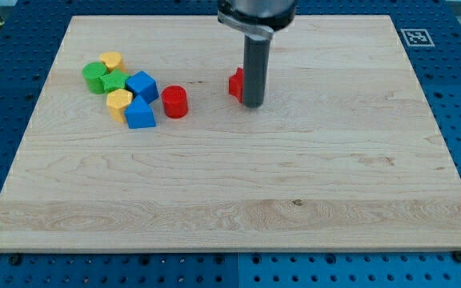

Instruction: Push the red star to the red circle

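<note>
The red star (235,84) lies near the top middle of the wooden board, mostly hidden behind my rod. My tip (253,105) rests on the board right against the star's right side. The red circle (174,102) is a short red cylinder to the view's left of the star, with a gap of bare wood between them.
A cluster sits at the view's upper left: a green circle (94,77), a green star (114,82), a yellow block (112,61), another yellow block (119,102), a blue block (142,85) and a second blue block (139,114). A marker tag (416,36) lies off the board's top right corner.
</note>
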Controlling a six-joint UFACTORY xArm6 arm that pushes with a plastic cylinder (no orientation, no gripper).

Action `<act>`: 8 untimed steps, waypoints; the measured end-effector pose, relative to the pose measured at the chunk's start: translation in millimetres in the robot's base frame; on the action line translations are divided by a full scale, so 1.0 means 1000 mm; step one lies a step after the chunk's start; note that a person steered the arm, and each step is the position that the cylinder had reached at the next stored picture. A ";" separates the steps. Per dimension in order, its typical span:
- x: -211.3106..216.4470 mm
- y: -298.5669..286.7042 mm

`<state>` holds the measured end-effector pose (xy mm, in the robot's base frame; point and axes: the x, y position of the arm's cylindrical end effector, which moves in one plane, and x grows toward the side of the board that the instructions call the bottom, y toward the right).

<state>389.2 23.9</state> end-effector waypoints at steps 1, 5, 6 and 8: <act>-0.034 -0.007; -0.076 0.055; -0.096 0.023; -0.088 0.000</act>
<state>301.0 24.2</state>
